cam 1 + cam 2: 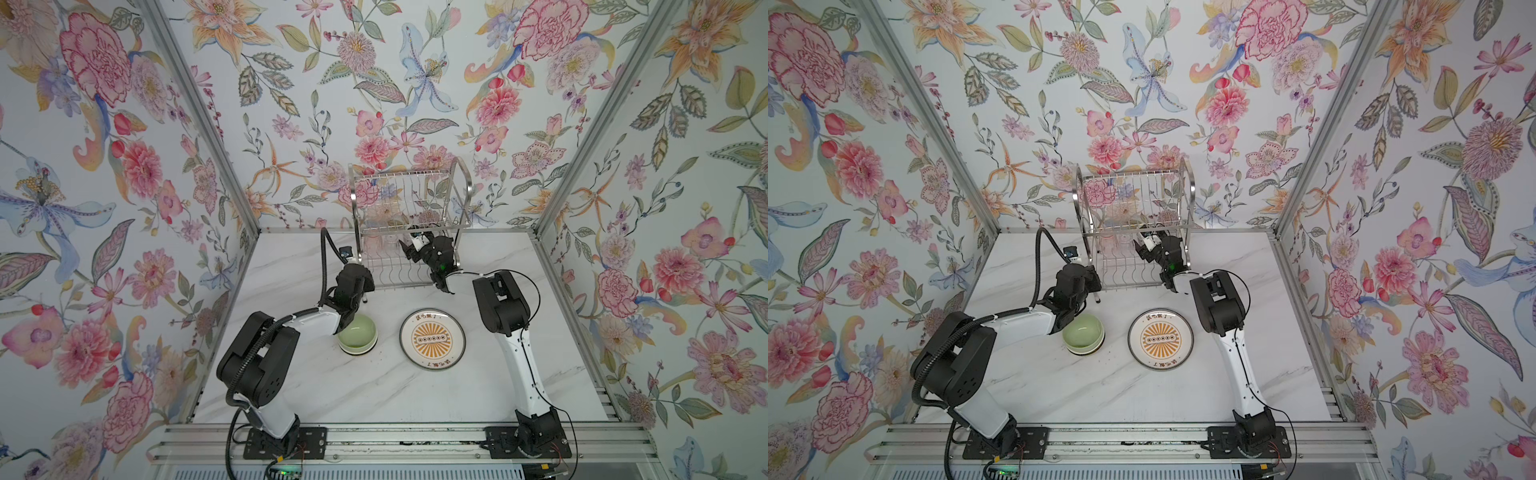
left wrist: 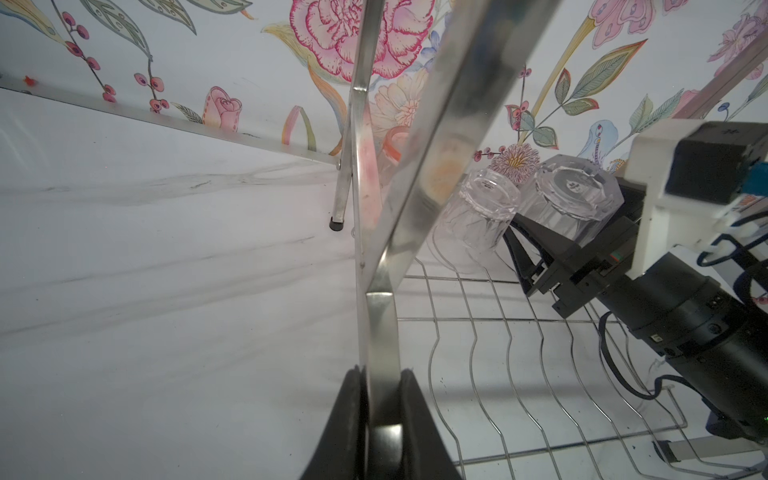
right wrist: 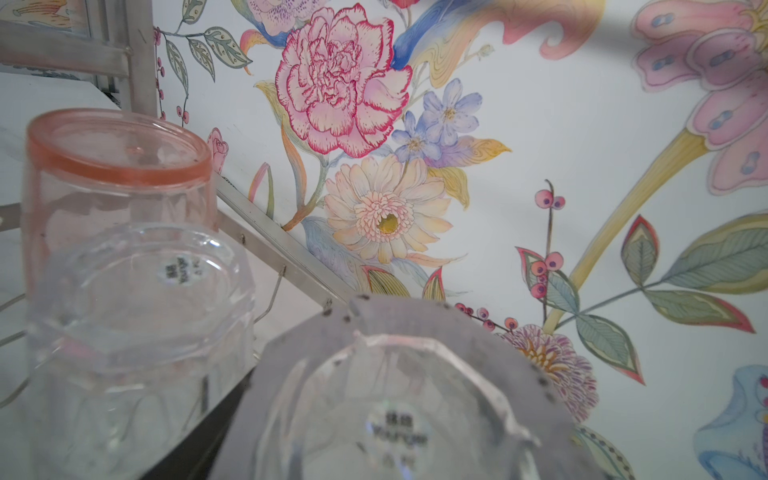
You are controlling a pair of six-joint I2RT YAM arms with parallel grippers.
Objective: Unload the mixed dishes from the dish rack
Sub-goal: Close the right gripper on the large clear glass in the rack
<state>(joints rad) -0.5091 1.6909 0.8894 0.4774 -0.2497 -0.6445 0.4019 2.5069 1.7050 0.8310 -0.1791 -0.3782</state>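
The silver wire dish rack point(image 1: 409, 220) point(image 1: 1133, 216) stands at the back of the table. My left gripper point(image 2: 382, 374) point(image 1: 365, 291) is shut on the flat steel strip of the rack's left side frame point(image 2: 436, 166). My right gripper point(image 1: 409, 245) point(image 1: 1144, 245) reaches into the lower tier, its jaws on either side of an upside-down clear cup point(image 3: 395, 415) point(image 2: 573, 195); contact does not show. A second clear cup point(image 3: 137, 299) point(image 2: 482, 212) and a pink cup point(image 3: 116, 166) stand upside down beside it. A green bowl point(image 1: 357, 334) and a sunburst plate point(image 1: 432, 338) lie on the table.
The white marble table point(image 1: 374, 395) is walled on three sides by floral panels. My left forearm point(image 1: 316, 320) hangs right beside the green bowl. An aluminium rail point(image 1: 395, 440) carrying both arm bases runs along the front edge.
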